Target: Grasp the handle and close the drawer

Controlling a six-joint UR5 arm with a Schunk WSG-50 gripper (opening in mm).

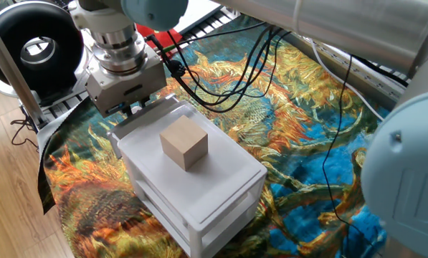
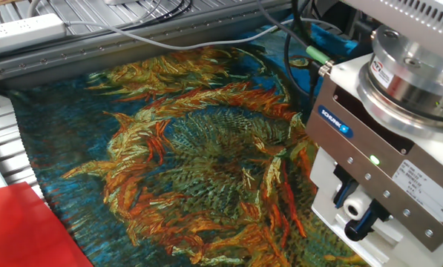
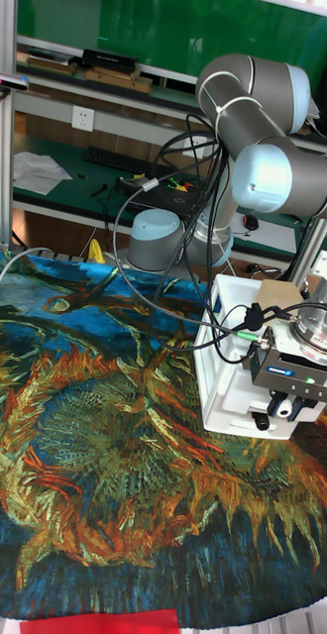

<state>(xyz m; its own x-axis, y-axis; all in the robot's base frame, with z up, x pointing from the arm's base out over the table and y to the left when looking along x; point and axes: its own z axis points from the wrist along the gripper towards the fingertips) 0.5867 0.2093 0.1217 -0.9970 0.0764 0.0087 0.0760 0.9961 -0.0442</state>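
Observation:
A small white plastic cabinet (image 1: pixel 206 190) stands on the patterned cloth with a tan wooden cube (image 1: pixel 184 142) on top. Its topmost drawer (image 1: pixel 127 126) sticks out a little at the far left end. My gripper (image 1: pixel 132 107) is down at that end. In the other fixed view its blue fingers (image 2: pixel 343 194) sit on either side of the white cylindrical handle (image 2: pixel 354 210) and are shut on it. The tall fixed view shows the gripper (image 3: pixel 285 406) at the near side of the cabinet (image 3: pixel 223 367); the drawer is partly hidden behind the gripper body there.
Black cables (image 1: pixel 221 72) hang from the arm across the sunflower-patterned cloth (image 1: pixel 292 136). A black round device (image 1: pixel 34 46) and a metal post (image 1: pixel 9 64) stand at the far left. A white power strip (image 2: pixel 21 30) and a red sheet (image 2: pixel 21 230) lie at the cloth's edges.

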